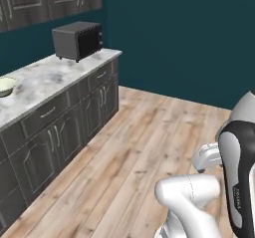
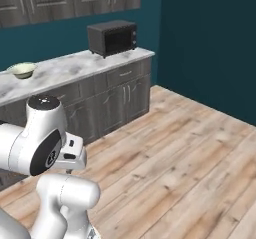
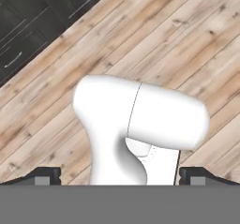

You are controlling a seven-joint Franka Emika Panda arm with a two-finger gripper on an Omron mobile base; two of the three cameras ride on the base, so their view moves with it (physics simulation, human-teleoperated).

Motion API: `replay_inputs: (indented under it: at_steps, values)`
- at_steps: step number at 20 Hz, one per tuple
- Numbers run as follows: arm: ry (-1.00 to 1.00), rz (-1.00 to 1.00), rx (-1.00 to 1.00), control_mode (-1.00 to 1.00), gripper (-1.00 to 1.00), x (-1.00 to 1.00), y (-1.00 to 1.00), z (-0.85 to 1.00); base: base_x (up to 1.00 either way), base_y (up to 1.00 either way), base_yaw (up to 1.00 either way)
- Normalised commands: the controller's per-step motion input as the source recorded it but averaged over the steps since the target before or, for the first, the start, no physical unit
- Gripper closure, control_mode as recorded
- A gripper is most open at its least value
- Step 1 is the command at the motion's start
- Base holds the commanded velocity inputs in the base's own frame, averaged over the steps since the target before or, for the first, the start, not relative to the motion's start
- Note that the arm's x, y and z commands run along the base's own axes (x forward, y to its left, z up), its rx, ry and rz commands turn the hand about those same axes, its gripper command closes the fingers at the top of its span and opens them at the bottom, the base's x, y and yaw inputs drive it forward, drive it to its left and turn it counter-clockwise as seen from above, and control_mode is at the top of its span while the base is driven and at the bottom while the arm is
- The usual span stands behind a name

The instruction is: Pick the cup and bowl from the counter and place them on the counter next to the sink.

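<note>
The bowl (image 1: 5, 86) (image 2: 23, 70), pale cream-green with a white rim, stands upright on the marble counter (image 1: 55, 77) (image 2: 75, 65), well left of the counter's end. The cup and the sink are out of view. My gripper (image 3: 120, 176) hangs folded in over the wooden floor, far from the counter. Its two dark fingertips (image 3: 47, 175) stand wide apart, so it is open with nothing between them. It looks down at the floor.
A dark microwave (image 1: 78, 40) (image 2: 112, 37) sits at the counter's far end by the teal wall. Dark grey cabinets (image 1: 60, 132) (image 2: 110, 103) run under the counter, with more above. Wooden floor (image 1: 139, 147) stretches wide to the right.
</note>
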Motion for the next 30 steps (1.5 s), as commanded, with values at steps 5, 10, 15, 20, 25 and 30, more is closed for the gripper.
replay_inputs:
  at_steps: [5, 10, 15, 20, 25, 30]
  values:
    - [0.0, 0.0, 0.0, 1.0, -1.0, 0.0, 0.0, 0.0, 1.0, -0.01, 0.33]
    - [0.0, 0.0, 0.0, 1.0, -1.0, 0.0, 0.0, 0.0, 0.97, -0.05, 0.41]
    - [0.0, 0.0, 0.0, 1.0, -1.0, 0.0, 0.0, 0.0, 0.79, -0.12, 0.48]
    - [0.0, 0.0, 0.0, 1.0, -1.0, 0.0, 0.0, 0.0, 0.73, -0.05, 0.52]
    - [0.0, 0.0, 0.0, 1.0, -1.0, 0.0, 0.0, 0.0, 0.76, -0.08, 0.5]
    - [0.0, 0.0, 0.0, 1.0, -1.0, 0.0, 0.0, 0.0, 0.79, -0.36, 0.36]
